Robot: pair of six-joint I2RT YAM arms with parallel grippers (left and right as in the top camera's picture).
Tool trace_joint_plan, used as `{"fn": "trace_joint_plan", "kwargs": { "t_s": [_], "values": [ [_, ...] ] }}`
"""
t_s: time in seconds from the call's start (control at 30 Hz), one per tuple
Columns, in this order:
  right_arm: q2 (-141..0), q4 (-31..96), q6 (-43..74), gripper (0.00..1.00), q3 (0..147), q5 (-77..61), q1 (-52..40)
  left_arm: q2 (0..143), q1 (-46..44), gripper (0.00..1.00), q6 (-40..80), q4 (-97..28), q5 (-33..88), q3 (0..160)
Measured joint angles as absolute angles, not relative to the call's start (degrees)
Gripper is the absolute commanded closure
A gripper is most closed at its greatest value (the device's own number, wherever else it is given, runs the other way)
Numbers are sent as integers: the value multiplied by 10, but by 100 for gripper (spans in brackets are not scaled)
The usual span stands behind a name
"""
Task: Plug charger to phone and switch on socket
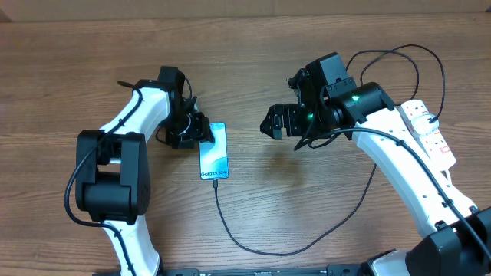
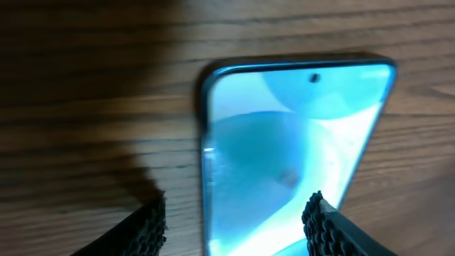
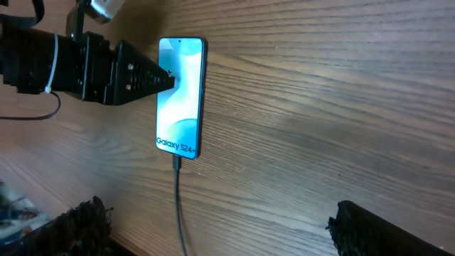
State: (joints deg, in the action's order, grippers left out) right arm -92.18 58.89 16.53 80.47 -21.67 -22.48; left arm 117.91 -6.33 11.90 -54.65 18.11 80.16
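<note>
Wooden desk [image 1: 92, 46]: phone [image 1: 214, 151] flat, left of centre, long axis far-to-near, "Galaxy" end toward near edge, charger [image 3: 177, 206] plugged there. Left gripper [image 1: 199, 132] half-parted at its far end, unclamped; right gripper [image 1: 275, 123] wide, empty.

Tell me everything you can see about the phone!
The phone is a slim rectangle with dark edges and a glowing blue-to-white screen. A tiny camera dot sits at its top end, and "Galaxy S24" is written at the bottom end. It lies flat, screen up, on the wooden table. The thin black charger is plugged into its bottom end. The left gripper is over its top end, fingers apart; I cannot tell whether it touches.
</note>
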Motion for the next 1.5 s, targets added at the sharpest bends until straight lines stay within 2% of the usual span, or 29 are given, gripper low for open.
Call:
{"fn": "trace_joint_plan", "kwargs": {
  "t_s": [0.1,0.43,0.63,0.67,0.93,1.13,1.5],
  "values": [
    [-922,586,192,0,805,-217,-225,1190,-63,39,121,-572,164,827],
    [-922,597,234,0,805,-217,-225,1196,-63,13,116,-747,143,1058],
    [-922,609,243,0,805,-186,-225,1115,-63,8,117,-768,128,1133],
    [-922,611,250,0,805,-182,-225,1085,-63,0,117,-767,121,1136],
    [-922,604,316,0,796,-148,-225,847,-63,0,121,-785,55,1153],
    [-922,601,385,0,773,-107,-225,722,-63,1,121,-795,28,1153],
    [-922,609,482,0,759,-70,-225,485,-63,0,136,-812,-88,1020]
  ]
}}
